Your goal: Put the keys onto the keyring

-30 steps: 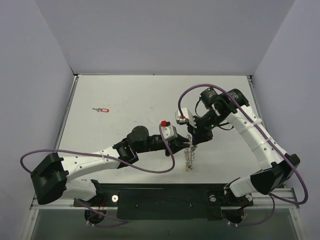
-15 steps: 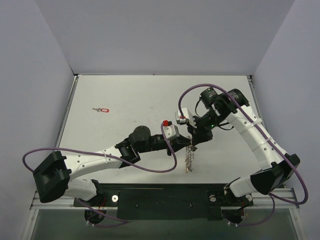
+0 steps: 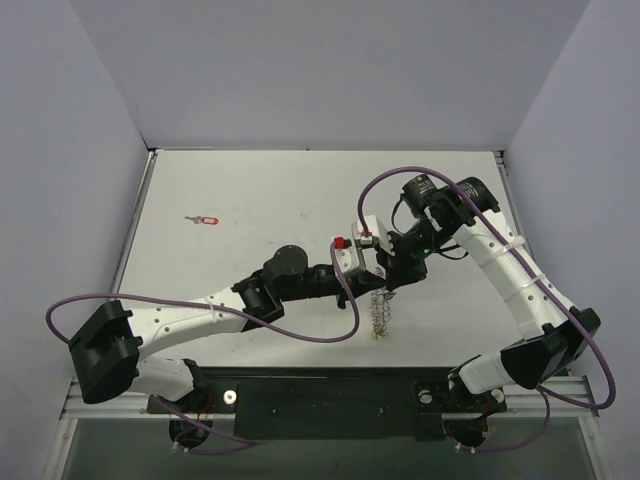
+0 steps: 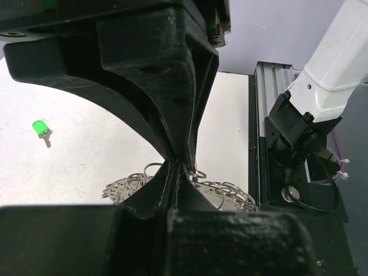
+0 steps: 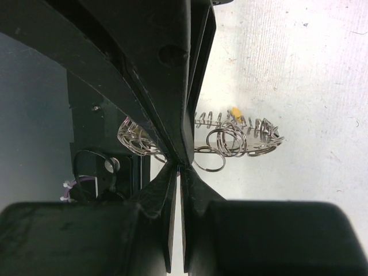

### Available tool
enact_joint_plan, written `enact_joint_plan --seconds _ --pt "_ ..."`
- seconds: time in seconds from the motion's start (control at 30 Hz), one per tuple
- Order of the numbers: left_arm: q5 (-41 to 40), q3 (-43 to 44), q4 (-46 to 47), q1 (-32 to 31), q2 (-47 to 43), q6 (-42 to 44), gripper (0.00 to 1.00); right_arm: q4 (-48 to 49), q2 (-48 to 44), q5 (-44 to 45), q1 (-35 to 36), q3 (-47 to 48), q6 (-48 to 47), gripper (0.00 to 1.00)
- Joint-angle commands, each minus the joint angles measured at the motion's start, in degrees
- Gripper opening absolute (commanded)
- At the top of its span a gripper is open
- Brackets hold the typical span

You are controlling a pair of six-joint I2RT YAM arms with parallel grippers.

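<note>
The keyring (image 3: 380, 315), a bunch of silver rings and pieces, dangles above the table's near middle. My right gripper (image 3: 387, 283) is shut on its top. My left gripper (image 3: 370, 284) has come in from the left and is shut on the keyring right beside it. In the left wrist view the jaws (image 4: 179, 167) meet, with the keyring (image 4: 221, 192) spread just behind them. The right wrist view has the right gripper (image 5: 181, 167) pinched shut, the keyring (image 5: 230, 141) beyond it and a yellow key head (image 5: 236, 113) in the bunch. Two loose keys lie on the table: red-headed (image 3: 206, 219) and green-headed (image 4: 41, 129).
Both arms cross over the table's near middle, with purple cables (image 3: 340, 330) looping around them. The black rail (image 3: 320, 395) runs along the near edge. The red-headed key lies far left at the back.
My left gripper, already beside the right gripper, has closed on the keyring's top. The right arm and the hanging keyring have hardly moved.
</note>
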Motion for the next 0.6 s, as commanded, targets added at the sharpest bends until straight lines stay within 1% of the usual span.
enact_joint_plan --seconds 0.0,0.03,0.07,0.13,0.57 --pt "1.0 3.6 -3.6 -0.2 0.4 0.9 0.02 -9.8 -1.0 -3.2 0.0 0.6 -0.2 0.00" --pt "1.0 3.6 -3.9 -0.3 0.4 0.8 0.06 -9.8 -1.0 -3.2 0.0 0.6 -0.2 0.00" --pt "1.0 3.5 -3.8 -0.2 0.1 0.8 0.12 -9.9 -1.0 -3.2 0.0 0.5 -0.1 0.00" --pt "0.7 3.0 -3.3 -0.3 -0.2 0.9 0.15 -9.9 -1.0 -3.2 0.0 0.6 -0.2 0.00" --pt "0.7 3.6 -3.7 -0.2 0.2 0.8 0.16 -9.9 -1.0 -3.7 -0.3 0.6 -0.1 0.00"
